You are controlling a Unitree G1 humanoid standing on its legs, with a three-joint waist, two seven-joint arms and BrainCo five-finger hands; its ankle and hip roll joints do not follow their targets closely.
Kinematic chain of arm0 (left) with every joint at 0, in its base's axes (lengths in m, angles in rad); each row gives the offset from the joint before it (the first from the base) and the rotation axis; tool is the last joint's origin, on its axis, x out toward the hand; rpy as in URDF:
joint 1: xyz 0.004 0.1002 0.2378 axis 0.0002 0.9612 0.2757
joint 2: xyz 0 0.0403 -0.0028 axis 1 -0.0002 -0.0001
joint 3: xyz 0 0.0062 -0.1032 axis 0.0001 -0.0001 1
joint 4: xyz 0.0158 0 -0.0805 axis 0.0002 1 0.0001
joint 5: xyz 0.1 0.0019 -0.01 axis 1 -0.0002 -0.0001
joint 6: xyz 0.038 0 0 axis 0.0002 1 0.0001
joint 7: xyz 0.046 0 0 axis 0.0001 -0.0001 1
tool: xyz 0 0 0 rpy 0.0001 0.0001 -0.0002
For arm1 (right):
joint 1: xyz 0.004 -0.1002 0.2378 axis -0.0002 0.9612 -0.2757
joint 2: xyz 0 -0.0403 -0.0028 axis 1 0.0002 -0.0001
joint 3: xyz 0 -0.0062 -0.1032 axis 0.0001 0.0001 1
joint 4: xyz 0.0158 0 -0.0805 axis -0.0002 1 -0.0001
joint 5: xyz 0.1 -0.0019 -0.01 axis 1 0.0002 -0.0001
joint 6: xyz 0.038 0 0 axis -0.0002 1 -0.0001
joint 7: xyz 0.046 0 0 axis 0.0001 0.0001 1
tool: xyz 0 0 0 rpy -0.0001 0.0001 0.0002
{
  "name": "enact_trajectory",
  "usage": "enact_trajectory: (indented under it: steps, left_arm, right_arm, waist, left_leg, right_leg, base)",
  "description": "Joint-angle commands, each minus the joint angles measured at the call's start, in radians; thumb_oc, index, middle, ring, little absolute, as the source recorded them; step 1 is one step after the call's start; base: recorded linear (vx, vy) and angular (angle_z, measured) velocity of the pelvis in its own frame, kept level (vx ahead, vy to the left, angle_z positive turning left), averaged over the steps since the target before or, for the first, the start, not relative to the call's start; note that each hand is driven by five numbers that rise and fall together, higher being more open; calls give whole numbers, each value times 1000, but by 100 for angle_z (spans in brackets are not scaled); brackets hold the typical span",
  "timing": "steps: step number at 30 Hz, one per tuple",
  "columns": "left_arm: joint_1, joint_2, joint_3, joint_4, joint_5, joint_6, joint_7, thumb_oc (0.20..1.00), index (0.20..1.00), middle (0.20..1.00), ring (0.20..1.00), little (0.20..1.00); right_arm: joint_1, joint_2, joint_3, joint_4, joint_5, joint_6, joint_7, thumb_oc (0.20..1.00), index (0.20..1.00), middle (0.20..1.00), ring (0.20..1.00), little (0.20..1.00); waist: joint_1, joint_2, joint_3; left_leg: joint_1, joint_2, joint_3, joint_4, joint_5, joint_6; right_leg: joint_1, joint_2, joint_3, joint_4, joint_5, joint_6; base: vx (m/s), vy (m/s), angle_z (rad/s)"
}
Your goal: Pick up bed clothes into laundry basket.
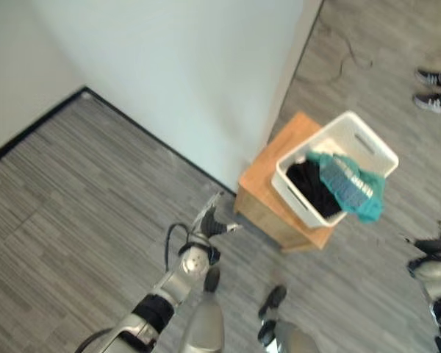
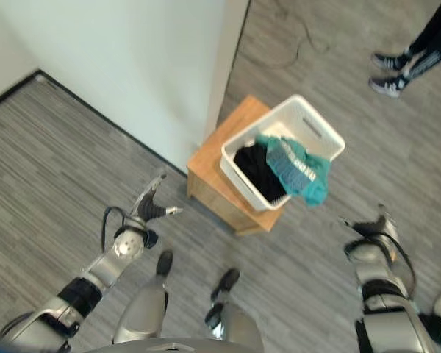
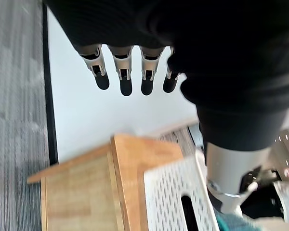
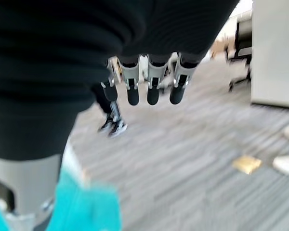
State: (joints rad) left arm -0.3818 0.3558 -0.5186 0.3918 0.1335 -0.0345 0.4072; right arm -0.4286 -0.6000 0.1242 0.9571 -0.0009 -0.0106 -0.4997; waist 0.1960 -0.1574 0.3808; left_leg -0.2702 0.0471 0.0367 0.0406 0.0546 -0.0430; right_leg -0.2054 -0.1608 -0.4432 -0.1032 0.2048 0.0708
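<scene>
White laundry basket on wooden tabletop holds black garment and teal garment, draped over rim. Left hand and right hand: fingers straight, empty. Loading apparently complete.

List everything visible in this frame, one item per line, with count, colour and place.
Laundry basket: one, white, on the wooden stand.
Teal garment: one, draped over the basket's rim, partly hanging outside.
Black garment: one, inside the basket.
Wooden stand: one, light brown, beside the white wall.
White wall: one, with dark baseboard, ahead of the robot.
Person's shoes: two, dark, on the grey floor beyond the basket.
Left hand: open, empty, short of the stand.
Right hand: open, empty, off to the basket's right.
</scene>
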Motion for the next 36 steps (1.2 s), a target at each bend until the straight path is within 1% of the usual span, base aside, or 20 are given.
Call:
enact_trajectory:
  steps: [1, 3, 8, 16, 17, 18, 19, 20, 21, 22, 23, 24, 25, 26, 27, 28, 29, 30, 31, 36]
  left_arm:
    - [-57, -68, -31, 6, 33, -24, 50, 1000, 1000, 1000, 1000, 1000]
    - [-79, -79, -34, 20, 29, -22, 67, 1000, 1000, 1000, 1000, 1000]
    - [-101, -100, -42, 43, 20, -24, 88, 1000, 1000, 1000, 1000, 1000]
    - [-101, -108, -51, 65, 12, -28, 95, 1000, 1000, 1000, 1000, 1000]
    - [-76, -45, -55, 62, 11, -66, 51, 1000, 1000, 1000, 1000, 1000]
    - [-64, -38, -43, 45, -12, -68, 58, 1000, 1000, 1000, 1000, 1000]
    - [-65, -38, -43, 45, -12, -68, 57, 1000, 1000, 1000, 1000, 1000]
    - [-51, -28, -16, 13, -39, -79, 71, 1000, 1000, 1000, 1000, 1000]
    - [-58, -22, -11, 19, -24, -76, 72, 1000, 1000, 1000, 1000, 1000]
    - [-57, -14, -18, 9, -27, -82, 64, 1000, 1000, 1000, 1000, 1000]
    - [-46, -12, -39, 4, -24, -98, 54, 1000, 1000, 1000, 1000, 1000]
    - [-46, -12, -37, 4, -24, -99, 54, 1000, 1000, 1000, 1000, 1000]
    - [-66, -21, -68, 5, -37, -98, 56, 1000, 1000, 1000, 1000, 1000]
    - [-81, -30, -75, 13, -44, -95, 56, 1000, 1000, 1000, 1000, 1000]
    - [-71, -22, -51, 1, -56, -96, 65, 1000, 1000, 1000, 1000, 1000]
    - [-66, -15, -30, 2, -45, -96, 69, 1000, 1000, 1000, 1000, 1000]
    - [-65, -14, -33, 2, -45, -96, 69, 1000, 1000, 1000, 1000, 1000]
    - [-64, -15, -20, 14, -47, -93, 69, 1000, 1000, 1000, 1000, 1000]
    - [-71, -7, -25, 30, -45, -97, 70, 1000, 1000, 1000, 1000, 1000]
    - [-53, 10, -22, 26, -43, -98, 70, 1000, 1000, 1000, 1000, 1000]
  right_arm:
    - [-95, -112, 39, -39, -47, 5, -78, 1000, 1000, 1000, 1000, 1000]
    - [-135, -114, 75, -78, -87, 15, -107, 1000, 1000, 1000, 1000, 1000]
    - [-205, -101, 120, -116, -131, 28, -153, 1000, 1000, 1000, 1000, 1000]
    - [-267, -86, 168, -170, -180, 35, -182, 1000, 1000, 1000, 1000, 1000]
    - [-493, -346, 210, -42, -78, 16, -74, 1000, 1000, 1000, 1000, 1000]
    - [-403, -398, 151, -23, 42, -45, -24, 1000, 1000, 1000, 1000, 1000]
    - [-404, -399, 151, -22, 42, -46, -23, 1000, 1000, 1000, 1000, 1000]
    - [-340, -475, 89, -74, 86, -49, 1, 1000, 1000, 1000, 1000, 1000]
    - [-323, -433, 94, -99, 90, -93, -22, 1000, 1000, 1000, 1000, 1000]
    - [-357, -415, 112, -82, 97, -88, -39, 903, 903, 903, 903, 903]
    - [-383, -385, 143, -23, 75, -82, -35, 583, 583, 583, 583, 583]
    - [-389, -384, 149, -19, 75, -83, -35, 536, 536, 536, 536, 536]
    - [-505, -319, 201, 120, 96, -47, -20, 307, 307, 307, 307, 307]
    - [-537, -290, 232, 146, 86, -44, -21, 200, 200, 200, 200, 200]
    - [-529, -363, 221, 78, 111, -54, -4, 200, 200, 200, 200, 200]
    - [-492, -377, 208, -9, 111, -70, -11, 200, 200, 200, 200, 200]
    - [-482, -377, 200, -15, 109, -67, -12, 200, 200, 200, 200, 200]
    - [-454, -372, 183, -71, 112, -69, -28, 200, 200, 200, 200, 200]
    - [-468, -332, 196, -76, 100, -58, -51, 200, 200, 200, 200, 200]
    - [-492, -310, 221, -39, 81, -59, -49, 200, 200, 200, 200, 200]
  waist:
    - [19, 53, 4]
    - [10, 45, 23]
    - [2, 34, 37]
    - [7, 24, 55]
    - [17, 2, 52]
    - [18, -16, 58]
    - [18, -16, 58]
    - [10, -32, 57]
    - [10, -34, 63]
    - [17, -32, 67]
    - [34, -21, 74]
    - [32, -21, 74]
    - [59, -5, 91]
    - [66, -1, 98]
    - [56, -13, 98]
    - [44, -24, 100]
    - [47, -25, 98]
    - [37, -34, 100]
    - [38, -36, 105]
    - [39, -41, 110]
  left_leg:
    - [18, 51, -3, -128, -5, -27]
    - [-16, 58, 2, -128, 4, -34]
    - [-54, 60, 7, -128, 11, -39]
    - [-60, 64, 1, -128, 5, -42]
    - [-70, 64, -7, -128, 10, -48]
    - [-73, 72, -6, -128, 8, -54]
    - [-73, 72, -6, -128, 8, -54]
    - [-78, 76, -2, -128, 9, -59]
    - [-81, 77, -1, -128, 8, -59]
    - [-85, 76, -5, -128, 8, -59]
    - [-94, 73, -11, -128, 12, -58]
    - [-95, 74, -11, -128, 12, -58]
    - [-110, 74, -16, -128, 17, -62]
    - [-115, 74, -18, -128, 20, -64]
    - [-118, 78, -16, -128, 22, -67]
    - [-118, 80, -12, -128, 21, -67]
    - [-119, 80, -12, -128, 21, -67]
    - [-122, 82, -11, -128, 19, -67]
    - [-128, 82, -18, -128, 19, -65]
    - [-134, 82, -18, -128, 17, -64]
  right_leg:
    - [102, -59, -20, 16, -136, 128]
    - [61, -60, -12, 16, -128, 133]
    - [16, -61, -3, 16, -121, 135]
    - [10, -55, 0, 16, -120, 134]
    - [9, -55, -15, 16, -116, 139]
    - [7, -48, -14, 16, -116, 143]
    - [7, -47, -14, 16, -116, 143]
    - [2, -47, -15, 16, -112, 146]
    - [1, -44, -15, 16, -112, 146]
    - [0, -46, -19, 16, -114, 146]
    - [-2, -45, -23, 16, -115, 144]
    - [-3, -45, -23, 16, -115, 144]
    - [-12, -44, -28, 16, -113, 144]
    - [-17, -44, -31, 16, -112, 144]
    - [-22, -43, -30, 16, -110, 145]
    - [-26, -40, -25, 16, -108, 146]
    - [-27, -40, -24, 16, -108, 146]
    - [-31, -39, -21, 16, -107, 146]
    - [-35, -39, -22, 16, -106, 144]
    - [-43, -37, -16, 16, -103, 145]
  base:
    - [-60, 27, -23]
    - [-68, 34, -18]
    - [-28, 15, -5]
    - [6, -18, 2]
    - [55, -138, 5]
    - [42, -126, -7]
    - [25, -73, -12]
    - [1, -32, -7]
    - [6, -39, 9]
    - [2, -27, 13]
    - [0, 0, 0]
    - [-41, 7, -15]
    - [-43, 21, -9]
    - [-48, 16, -1]
    - [-8, -1, 8]
    - [1, -11, 8]
    - [8, -22, 15]
    - [10, -30, 14]
    - [11, -27, 7]
    - [-1, 5, 2]
